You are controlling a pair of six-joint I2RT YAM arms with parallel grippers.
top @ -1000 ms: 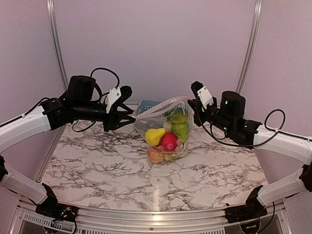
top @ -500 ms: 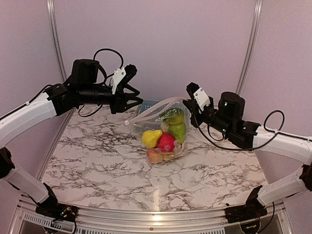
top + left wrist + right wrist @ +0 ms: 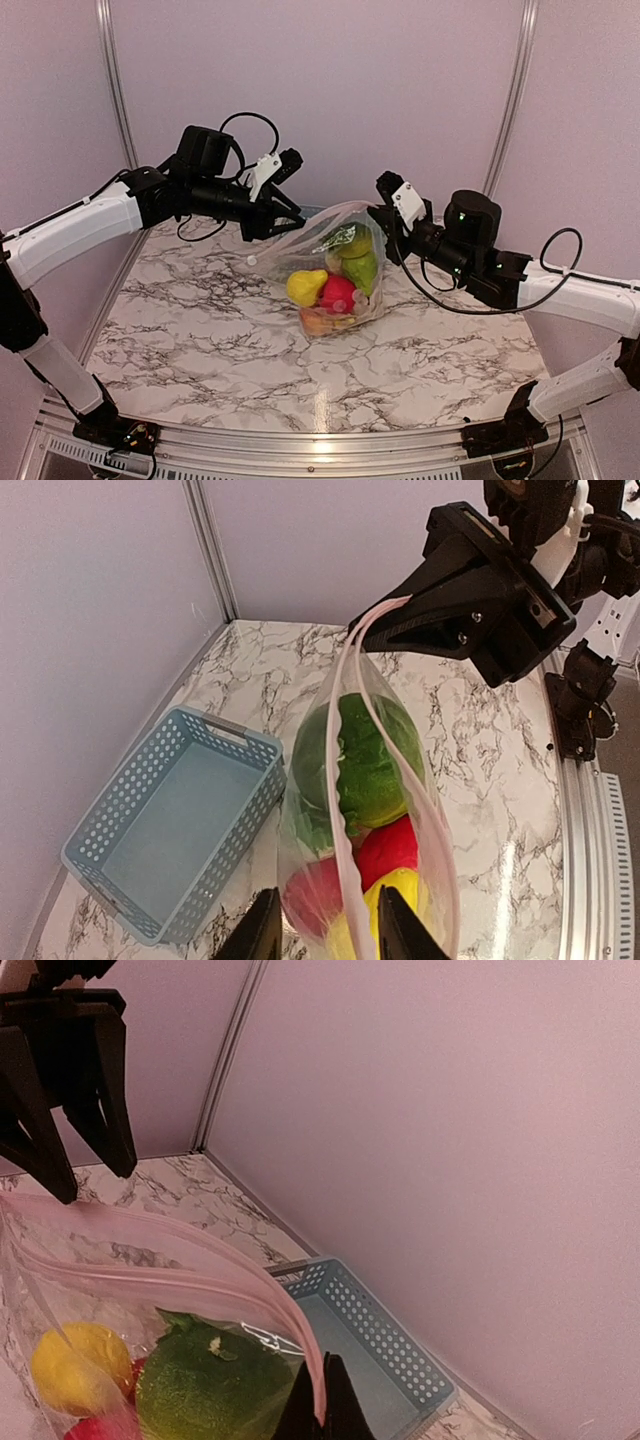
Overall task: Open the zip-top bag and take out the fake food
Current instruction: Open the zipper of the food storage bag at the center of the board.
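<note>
1. While the right gripper (image 3: 320, 1406) is clenched on one end of the pale zipper strip, the zip-top bag (image 3: 312, 243) hangs from it at the centre of the overhead view. The bag's bottom appears to rest on the marble table (image 3: 200, 340).
2. The left gripper (image 3: 328, 932) is released. Its fingers stand apart at the lower edge of its wrist view, on either side of one rim strip without pinching it.
3. In that same view the two zipper strips bow away from each other, so the seal looks parted along the stretch that shows. The opening step is judged largely done.
4. The fake food (image 3: 339, 293) is all inside the bag. A yellow lemon (image 3: 304, 287) and a red piece sit low, with green pieces (image 3: 362, 265) above them.
5. Removal has not begun: no toy lies on the table or in the light blue basket (image 3: 170, 828), which sits just beside the bag at the lower left of the left wrist view. Every piece is yet to be taken out.
</note>
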